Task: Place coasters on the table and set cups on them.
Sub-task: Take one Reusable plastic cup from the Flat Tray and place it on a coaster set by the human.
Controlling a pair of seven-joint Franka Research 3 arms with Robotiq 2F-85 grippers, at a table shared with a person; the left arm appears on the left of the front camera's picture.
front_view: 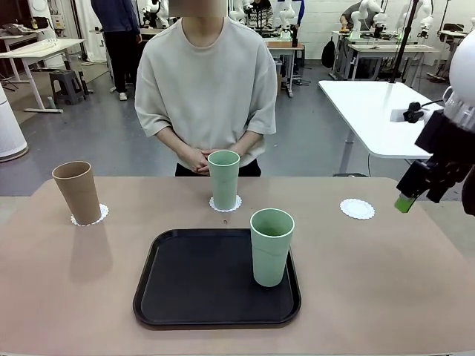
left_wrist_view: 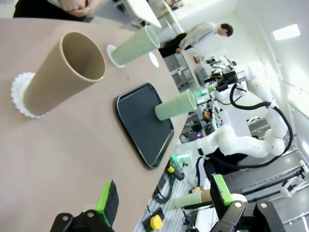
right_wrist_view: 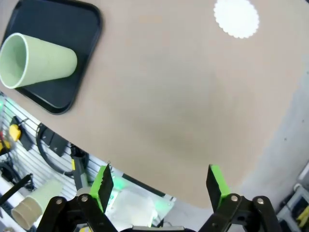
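A tan-brown cup (front_view: 76,191) stands on a lacy white coaster (front_view: 90,216) at the table's (front_view: 371,282) far left. One mint green cup (front_view: 223,178) stands on a second coaster (front_view: 225,205) at the far middle, just before the person's clasped hands. The other green cup (front_view: 272,246) stands upright in the black tray's (front_view: 200,282) right part. A third coaster (front_view: 357,208) lies bare at the far right. My right gripper (front_view: 407,199) hangs above the table's right edge, open and empty (right_wrist_view: 159,186). My left gripper (left_wrist_view: 164,195) is open and empty, well back from the tan cup (left_wrist_view: 63,72).
The tray (left_wrist_view: 142,123) lies in the near middle of the table. A person (front_view: 204,81) stands at the far side with hands together. A white table (front_view: 378,111) stands behind on the right. Bare tabletop lies on both sides of the tray.
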